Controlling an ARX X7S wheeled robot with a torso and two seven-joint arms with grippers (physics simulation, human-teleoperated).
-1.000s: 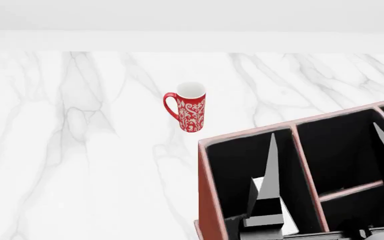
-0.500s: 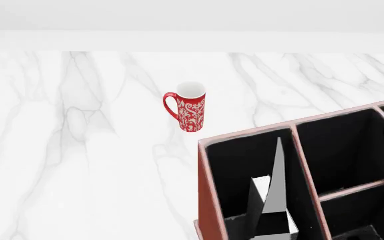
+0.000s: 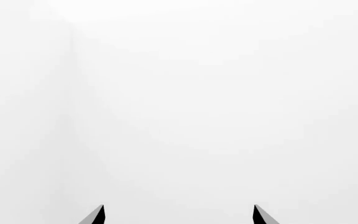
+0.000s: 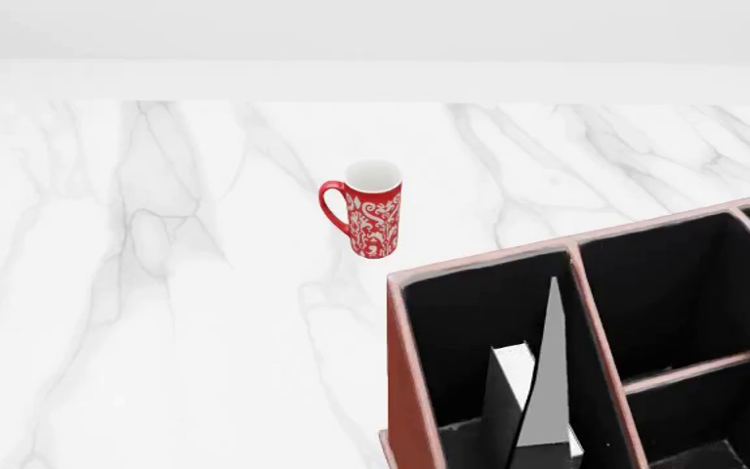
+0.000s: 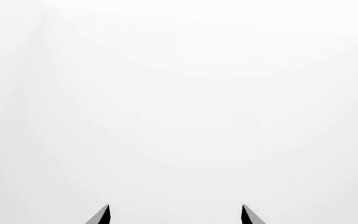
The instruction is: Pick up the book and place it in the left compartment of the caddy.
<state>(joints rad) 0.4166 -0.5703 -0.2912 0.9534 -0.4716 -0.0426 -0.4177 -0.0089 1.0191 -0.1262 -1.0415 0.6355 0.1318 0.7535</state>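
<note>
Both sets of jaws stand apart with nothing between them. In the left wrist view the left gripper (image 3: 178, 215) shows only as two dark pointed fingertips (image 3: 95, 215) against a blank white background, with a wide gap between them. The right wrist view shows the same for the right gripper (image 5: 175, 215): two dark tips well apart, with plain white ahead of them.

From the head view, the caddy (image 4: 410, 386) sits at the lower right of the white marble table (image 4: 128, 293), a reddish-brown box with pale pinkish rims and black lining. Its left compartment (image 4: 467, 322) is the long section along the near-left wall. The book (image 4: 515, 391) stands upright inside that compartment, its white page edges facing up beside the black cover. A tall grey pointed shape, apparently a gripper finger, rises just beside the book within the same compartment; I cannot tell which arm it belongs to, nor whether it touches the book.

The red patterned mug (image 4: 368, 222) stands upright on the table beyond the caddy's far-left corner, apart from it, with its handle toward the left.
</note>
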